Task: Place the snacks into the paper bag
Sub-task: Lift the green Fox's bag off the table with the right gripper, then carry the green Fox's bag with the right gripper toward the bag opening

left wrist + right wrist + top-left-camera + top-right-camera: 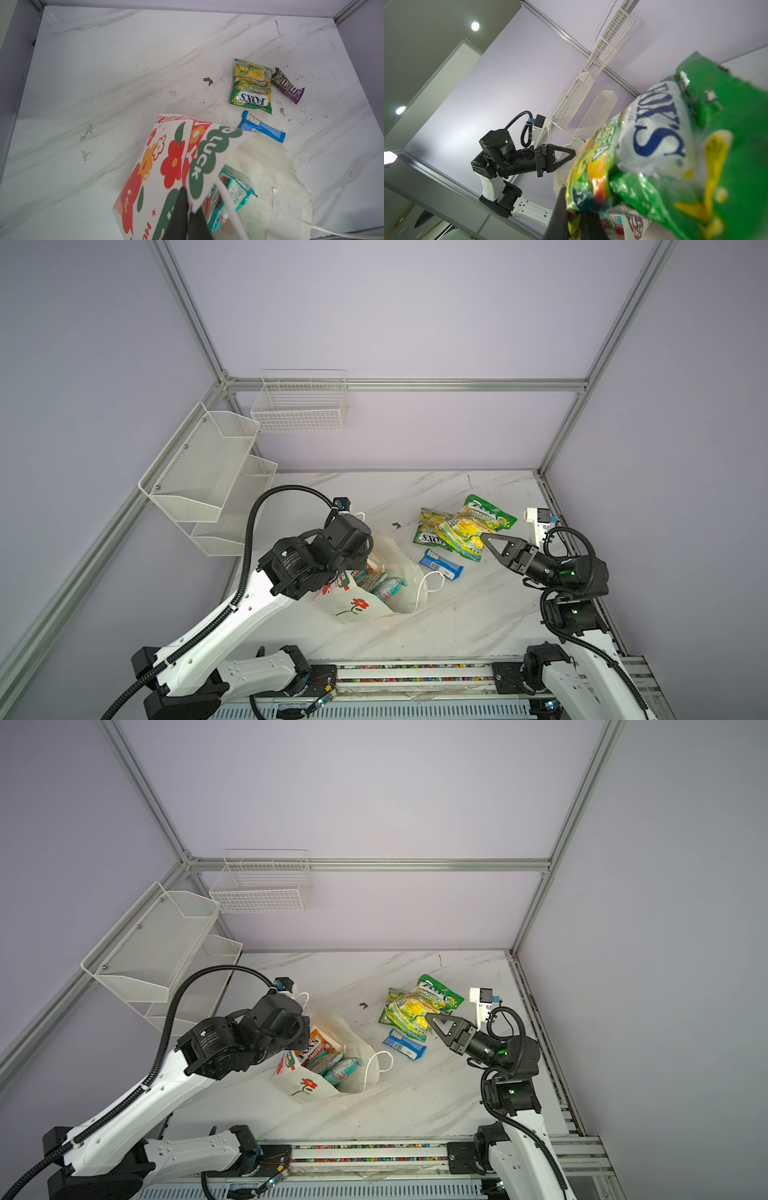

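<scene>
Packet [465, 529] of green-yellow candy hung above the table [457, 614], pinched tight in my right gripper [483, 536]. Leftward of it stood the paper bag [353, 608], mouth open upward, its rim clamped by my left gripper [188, 204]. I judged the right arm nearer for the carry across.

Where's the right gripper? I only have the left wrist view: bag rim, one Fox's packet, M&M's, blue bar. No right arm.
Observer: The right gripper is above the table, right of the paper bag, shut on a green-yellow packet.
Operator: Just one packet?
Observer: The right wrist view shows a second green Fox's packet against it; can't tell if that one is pinched too.
Operator: Anything in the bag besides teal packets?
Observer: Yes, an orange Fox's Fruits packet, seen in a top view.
</scene>
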`<control>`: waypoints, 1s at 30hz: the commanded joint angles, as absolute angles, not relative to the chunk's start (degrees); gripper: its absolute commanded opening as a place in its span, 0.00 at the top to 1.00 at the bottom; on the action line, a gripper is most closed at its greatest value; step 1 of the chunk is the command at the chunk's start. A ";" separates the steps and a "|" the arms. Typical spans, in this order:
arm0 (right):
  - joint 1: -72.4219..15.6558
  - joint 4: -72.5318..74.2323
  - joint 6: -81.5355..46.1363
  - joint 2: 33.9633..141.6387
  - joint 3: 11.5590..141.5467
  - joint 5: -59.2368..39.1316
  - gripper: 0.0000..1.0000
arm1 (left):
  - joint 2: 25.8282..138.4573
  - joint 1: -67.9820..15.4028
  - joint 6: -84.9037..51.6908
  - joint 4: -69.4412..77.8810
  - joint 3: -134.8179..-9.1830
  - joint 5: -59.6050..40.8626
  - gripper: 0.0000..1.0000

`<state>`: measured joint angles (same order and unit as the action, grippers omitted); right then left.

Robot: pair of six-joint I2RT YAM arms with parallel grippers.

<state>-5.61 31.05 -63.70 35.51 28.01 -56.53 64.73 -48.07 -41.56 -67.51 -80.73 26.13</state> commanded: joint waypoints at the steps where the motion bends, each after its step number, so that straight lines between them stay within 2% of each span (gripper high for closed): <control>1: -6.14 38.81 -66.30 34.23 30.23 -57.35 1.00 | 64.00 -48.08 -42.98 -62.92 -81.02 26.72 1.00; 19: -9.46 48.57 -71.36 33.82 32.39 -58.18 1.00 | 64.65 -48.03 -42.45 -62.40 -81.33 26.46 1.00; 30: -17.58 52.09 -70.08 35.32 33.82 -56.19 1.00 | 64.86 -48.08 -42.36 -62.19 -81.52 26.46 1.00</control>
<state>-15.38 46.54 -70.06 35.22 31.44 -57.74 65.23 -48.07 -41.52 -66.85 -80.73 25.93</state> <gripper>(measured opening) 0.110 0.047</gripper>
